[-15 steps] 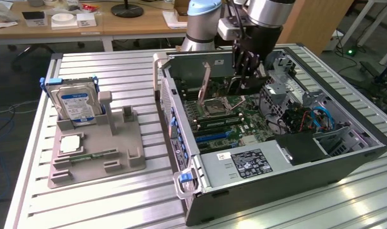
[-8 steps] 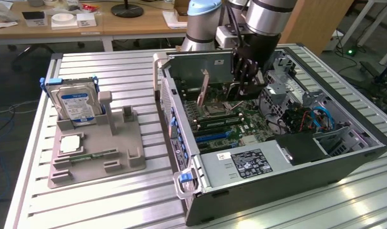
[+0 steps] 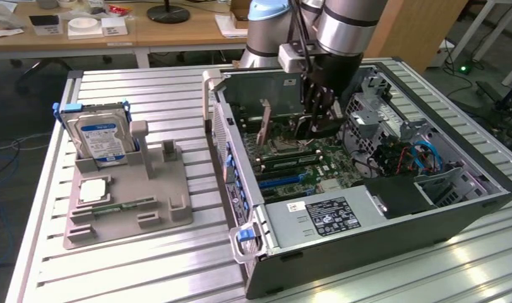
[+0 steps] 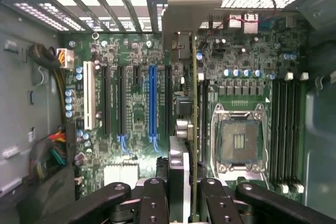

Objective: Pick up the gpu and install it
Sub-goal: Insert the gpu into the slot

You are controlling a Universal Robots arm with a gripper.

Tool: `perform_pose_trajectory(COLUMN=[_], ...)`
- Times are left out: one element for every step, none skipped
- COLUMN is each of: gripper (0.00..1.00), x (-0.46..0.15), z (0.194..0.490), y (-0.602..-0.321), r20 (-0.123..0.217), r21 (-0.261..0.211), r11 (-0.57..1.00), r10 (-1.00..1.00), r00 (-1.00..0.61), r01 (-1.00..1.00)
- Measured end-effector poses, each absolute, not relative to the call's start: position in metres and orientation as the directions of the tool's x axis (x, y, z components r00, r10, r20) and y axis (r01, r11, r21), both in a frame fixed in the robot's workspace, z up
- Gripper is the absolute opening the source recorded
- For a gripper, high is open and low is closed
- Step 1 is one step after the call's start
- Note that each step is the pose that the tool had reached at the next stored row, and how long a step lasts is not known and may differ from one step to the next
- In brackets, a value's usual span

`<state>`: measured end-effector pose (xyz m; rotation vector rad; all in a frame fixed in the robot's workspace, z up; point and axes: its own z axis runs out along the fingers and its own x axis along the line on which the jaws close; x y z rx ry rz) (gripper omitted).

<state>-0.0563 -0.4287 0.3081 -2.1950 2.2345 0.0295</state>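
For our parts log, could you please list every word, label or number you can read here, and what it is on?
Nothing can be read.
Hard drive label, blue and white: print too small.
Power supply sticker: print too small.
Circuit board markings: too small.

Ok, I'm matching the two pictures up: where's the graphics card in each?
Exterior view: the graphics card hangs in the gripper, down inside the open computer case.
Wrist view: the graphics card is edge-on, clamped in the gripper, between the blue slot and the empty processor socket.
Shared landmark: the blue slot.
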Motion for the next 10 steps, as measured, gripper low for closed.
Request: perform_pose_trajectory(gripper=[0.28,0.28,0.28,0.28,0.28,0.28,0.28,0.28,0.28,0.28], x=[-0.057,-0.058,-0.058,-0.058,-0.058,-0.058,-0.058,-0.059,-0.060,-0.061], z=[0.307,0.306,0.304,0.303,0.301,0.299,0.297,0.296,0.294,0.292], y=[-0.429,-0.430,-0.431,-0.432,-0.434,-0.435,-0.437,-0.438,-0.439,-0.439], r20=[-0.020,-0.020,-0.020,-0.020,-0.020,-0.020,-0.020,-0.020,-0.020,-0.020], r21=[0.005,0.003,0.001,0.000,-0.001,-0.002,-0.003,-0.003,-0.003,-0.003], r11=[0.018,0.018,0.018,0.019,0.020,0.021,0.023,0.024,0.024,0.024], r10=[-1.000,-1.000,-1.000,-1.000,-1.000,-1.000,-1.000,-1.000,-1.000,-1.000], r00=[-0.018,-0.018,-0.018,-0.019,-0.020,-0.021,-0.023,-0.024,-0.024,-0.024], r01=[-1.000,-1.000,-1.000,-1.000,-1.000,-1.000,-1.000,-1.000,-1.000,-1.000])
